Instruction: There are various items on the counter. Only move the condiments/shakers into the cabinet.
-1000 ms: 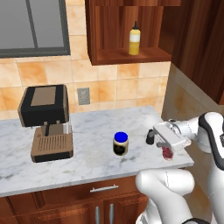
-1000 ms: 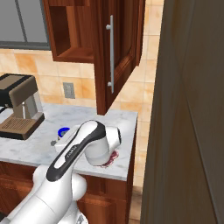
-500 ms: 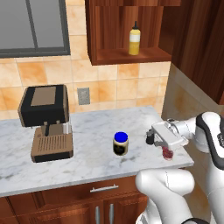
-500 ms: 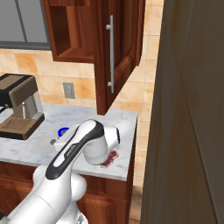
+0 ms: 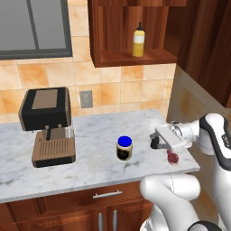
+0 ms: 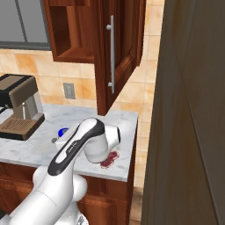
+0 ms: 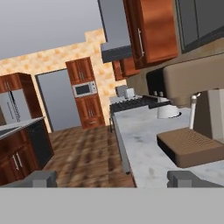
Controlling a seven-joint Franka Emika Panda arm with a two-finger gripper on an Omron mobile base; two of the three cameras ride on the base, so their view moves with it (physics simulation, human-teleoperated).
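From the left base camera, the yellow bottle (image 5: 138,40) stood upright on the shelf of the open cabinet (image 5: 131,56), high on the wall. Below, the jar (image 5: 124,148) sat near the middle of the worktop (image 5: 90,167), well right of the coffee machine (image 5: 47,126). The pincer (image 5: 155,140) hung low over the right end of the worktop, right of the jar and apart from it, its jaws spread around the small black shaker. The red lump (image 5: 173,157) lay just beneath the hand, near the front edge.

From the right base camera, the arm covered most of the jar (image 6: 63,131), leaving a sliver of blue lid. The red lump (image 6: 110,159) lay by the arm's wrist, near the worktop (image 6: 26,147) edge. The cabinet (image 6: 70,30) door stood open.

The hand camera looked along the worktop (image 7: 144,153) past the coffee machine (image 7: 192,109), with both fingertips (image 7: 181,178) set wide apart.
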